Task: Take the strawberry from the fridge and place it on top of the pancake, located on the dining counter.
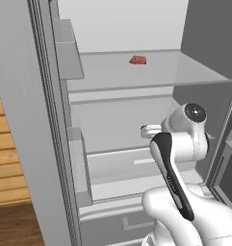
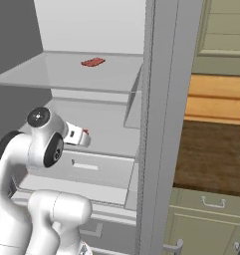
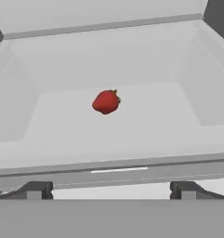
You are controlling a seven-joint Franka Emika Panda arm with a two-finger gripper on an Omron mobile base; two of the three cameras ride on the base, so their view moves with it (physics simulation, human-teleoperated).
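Observation:
The fridge [image 1: 21, 120] stands open, showing its white interior and clear shelves. The strawberry [image 3: 106, 101], small and deep red, lies on the middle shelf, straight ahead of my gripper [image 3: 111, 190] and a short way beyond it. My gripper is open, with its fingertips [image 3: 35, 190] set wide apart and nothing between them. From the base views, the strawberry [image 1: 144, 127] peeks out just past my hand [image 2: 77, 137], which reaches in over that shelf. The pancake and the dining counter are out of view.
A flat pinkish-red lump [image 1: 137, 59] lies on the upper shelf [image 2: 66, 74]. Door bins [image 1: 69, 53] hang on the left door. The right door's edge [image 2: 151, 124] stands close beside my arm. A brown wooden top [image 2: 211, 154] over green drawers lies beyond it.

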